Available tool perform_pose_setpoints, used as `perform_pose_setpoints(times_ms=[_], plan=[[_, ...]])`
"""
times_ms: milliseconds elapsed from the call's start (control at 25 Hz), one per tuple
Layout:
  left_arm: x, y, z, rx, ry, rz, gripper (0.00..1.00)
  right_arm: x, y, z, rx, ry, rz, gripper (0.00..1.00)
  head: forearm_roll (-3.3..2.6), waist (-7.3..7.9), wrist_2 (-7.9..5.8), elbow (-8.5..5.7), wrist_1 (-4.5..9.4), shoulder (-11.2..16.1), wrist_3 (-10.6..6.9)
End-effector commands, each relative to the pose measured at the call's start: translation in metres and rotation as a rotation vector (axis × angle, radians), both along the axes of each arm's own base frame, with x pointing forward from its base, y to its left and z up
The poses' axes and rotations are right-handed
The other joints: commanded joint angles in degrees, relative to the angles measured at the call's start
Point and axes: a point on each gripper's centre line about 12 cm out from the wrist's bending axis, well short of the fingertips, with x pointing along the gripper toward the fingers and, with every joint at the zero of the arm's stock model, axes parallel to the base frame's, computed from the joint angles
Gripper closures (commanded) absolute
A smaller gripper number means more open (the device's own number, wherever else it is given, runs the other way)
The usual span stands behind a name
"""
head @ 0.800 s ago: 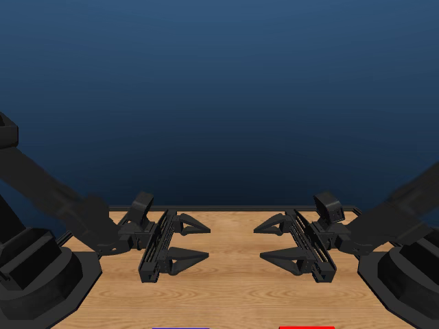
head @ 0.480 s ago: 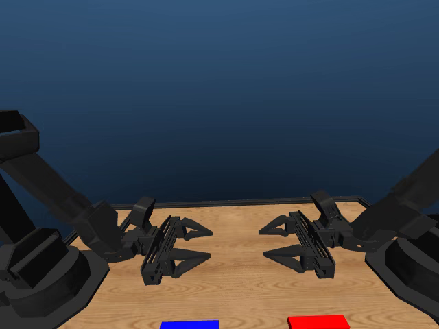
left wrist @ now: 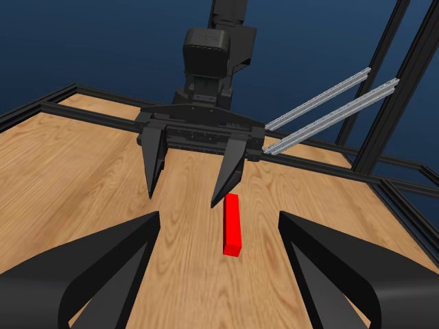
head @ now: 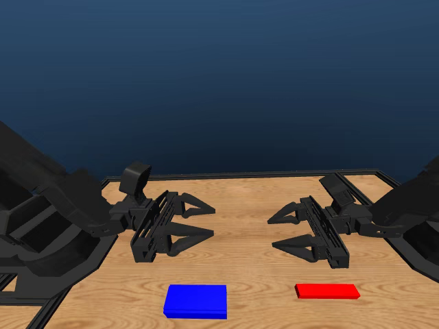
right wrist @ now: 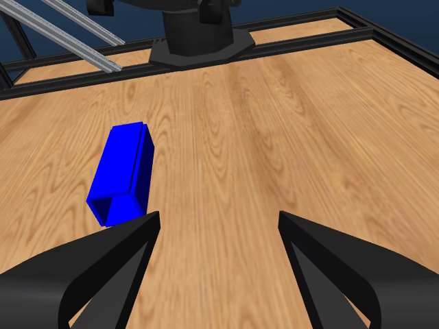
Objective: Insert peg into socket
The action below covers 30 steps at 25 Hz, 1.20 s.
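A: How are the two arms posed?

B: Both reach in from their sides of the wooden table, forearms sloping down toward the middle. The left gripper and the right gripper face each other across a bare stretch of wood, well apart, both hovering above the surface.

A: And the jaws?

B: Spread wide on both. Neither holds anything. In the left wrist view the right gripper shows head-on, its two jaws pointing down at the table with clear space between them.

A: How many of each thing?

B: One peg, one socket, two grippers. No duplicates in any view.

A: Where does the peg lie, and which way does it run?

B: Flat on the table at the near edge, on the robot's right, closer to the head camera than the right gripper. Its long axis runs left to right in the head view. From the left wrist the peg appears end-on along that gripper's line of sight, just beside one jaw tip of the right gripper.

A: The socket?

B: Also flat on the wood, near edge, on the robot's left, closer to the head camera than the left gripper. It sits well apart from the peg. In the right wrist view the socket shows an open hollow end turned toward that camera, its length running away from it.
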Motion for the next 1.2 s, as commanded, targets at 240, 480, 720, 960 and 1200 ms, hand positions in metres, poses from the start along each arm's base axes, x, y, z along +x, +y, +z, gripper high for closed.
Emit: perform_pose_setpoints(times_ms=[240, 480, 720, 960, 1200], plan=[[-0.002, -0.052, -0.008, -0.021, 0.331, -0.141, 0.00, 0.015, 0.017, -0.017, 0.026, 0.140, 0.026, 0.00, 0.85, 2.29, 1.65, -0.58, 2.58, 3.6, 1.14], [-0.006, -0.065, -0.024, -0.064, 0.520, -0.179, 0.00, 0.017, 0.025, -0.007, 0.018, 0.146, 0.046, 0.00, 1.09, 2.73, 2.43, -0.10, 2.97, 4.0, 0.87], [-0.006, -0.068, -0.038, -0.083, 0.622, -0.189, 0.00, 0.014, 0.026, -0.005, 0.016, 0.162, 0.041, 0.00, 1.27, 2.98, 3.24, -0.01, 2.96, 4.6, 0.13], [-0.011, -0.065, -0.057, -0.064, 0.695, -0.186, 0.00, 0.016, 0.030, -0.004, 0.002, 0.163, 0.048, 0.00, 1.76, 3.10, 6.02, -0.10, 2.88, 5.6, -1.81], [-0.016, -0.062, -0.082, -0.077, 0.760, -0.150, 0.00, 0.018, 0.035, -0.005, 0.011, 0.164, 0.054, 0.00, 1.88, 3.21, 6.67, -0.40, 3.09, 6.8, -2.68]])
